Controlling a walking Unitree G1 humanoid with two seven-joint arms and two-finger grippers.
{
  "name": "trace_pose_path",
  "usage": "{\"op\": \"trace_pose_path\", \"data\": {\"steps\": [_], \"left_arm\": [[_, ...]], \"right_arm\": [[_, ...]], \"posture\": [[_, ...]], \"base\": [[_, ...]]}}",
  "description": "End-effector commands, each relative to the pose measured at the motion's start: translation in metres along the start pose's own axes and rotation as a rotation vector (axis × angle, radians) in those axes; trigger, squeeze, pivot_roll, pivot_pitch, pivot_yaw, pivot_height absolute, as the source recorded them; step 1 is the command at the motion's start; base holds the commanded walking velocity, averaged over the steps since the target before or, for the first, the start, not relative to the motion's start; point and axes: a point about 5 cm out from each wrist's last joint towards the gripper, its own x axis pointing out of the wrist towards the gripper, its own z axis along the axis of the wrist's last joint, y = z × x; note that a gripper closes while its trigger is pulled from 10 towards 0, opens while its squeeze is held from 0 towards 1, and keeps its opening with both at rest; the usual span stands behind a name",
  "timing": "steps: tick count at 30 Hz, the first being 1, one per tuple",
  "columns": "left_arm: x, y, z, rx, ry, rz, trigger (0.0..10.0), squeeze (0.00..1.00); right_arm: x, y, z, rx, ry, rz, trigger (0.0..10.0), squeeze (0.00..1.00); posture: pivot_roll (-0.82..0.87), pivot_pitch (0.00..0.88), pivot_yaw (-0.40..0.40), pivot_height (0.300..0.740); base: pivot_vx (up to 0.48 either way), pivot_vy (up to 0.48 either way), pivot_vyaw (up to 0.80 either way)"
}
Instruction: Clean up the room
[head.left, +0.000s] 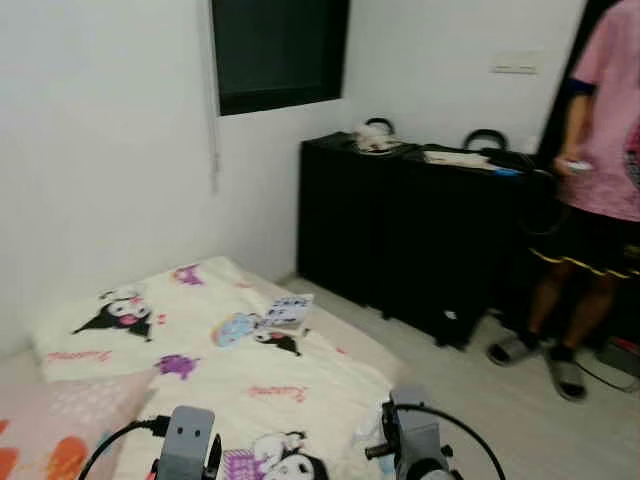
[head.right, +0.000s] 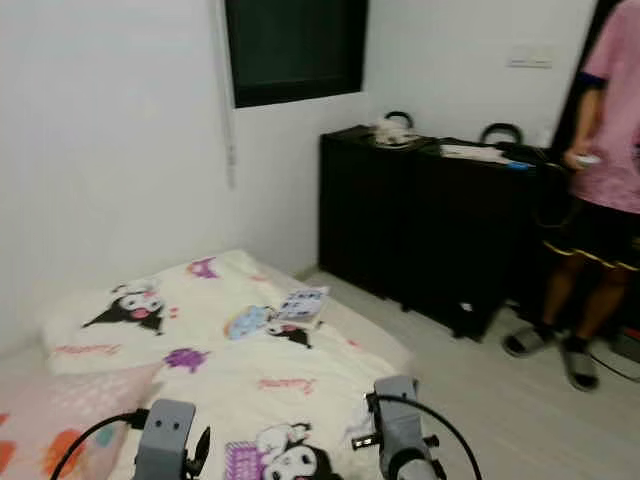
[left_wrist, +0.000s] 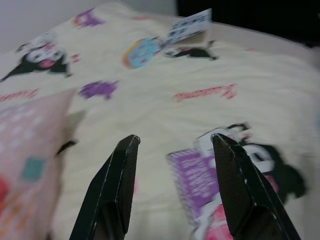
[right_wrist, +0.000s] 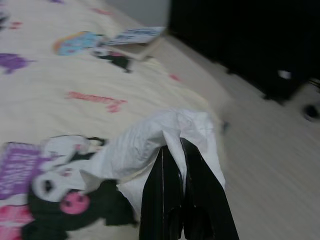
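Note:
My right gripper is shut on a crumpled white tissue, held just above the cartoon-print bedsheet near the mattress's floor-side edge. My left gripper hovers open over the same sheet, nothing between its fingers. A small printed booklet lies farther up the bed, toward the black cabinets; it also appears in the left wrist view and the right wrist view. Both silver wrists show at the lower edge of the eye views.
A pink pillow lies on the bed at my left. Black cabinets with items on top line the far wall. A person in a pink shirt stands at the right on the pale floor.

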Motion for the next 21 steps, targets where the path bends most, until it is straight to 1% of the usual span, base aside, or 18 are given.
{"op": "trace_pose_path", "data": {"steps": [1,10,14,21], "left_arm": [[-0.0021,-0.0008,-0.0023,0.005,0.007,-0.009,10.0,0.0],[-0.001,-0.0003,-0.0025,0.008,0.005,-0.009,10.0,0.0],[0.0002,0.0006,-0.0045,-0.022,0.027,0.003,10.0,0.0],[0.0025,0.0031,-0.0029,-0.049,0.027,0.026,10.0,0.0]], "right_arm": [[-0.0019,0.0009,-0.0037,0.013,0.007,-0.003,10.0,0.0],[-0.0019,0.0013,-0.0037,0.014,0.002,-0.006,10.0,0.0],[-0.0029,0.0008,-0.0047,0.018,0.001,-0.022,10.0,0.0],[-0.0046,-0.0009,-0.0071,0.017,0.005,-0.041,10.0,0.0]], "posture": [[-0.05,0.074,-0.028,0.74],[-0.05,0.07,-0.027,0.74],[-0.04,0.067,-0.017,0.74],[-0.04,0.056,-0.014,0.74]], "base": [[0.0,0.0,-0.8],[0.0,0.0,-0.8],[0.0,0.0,-0.8],[0.0,0.0,-0.8]]}}
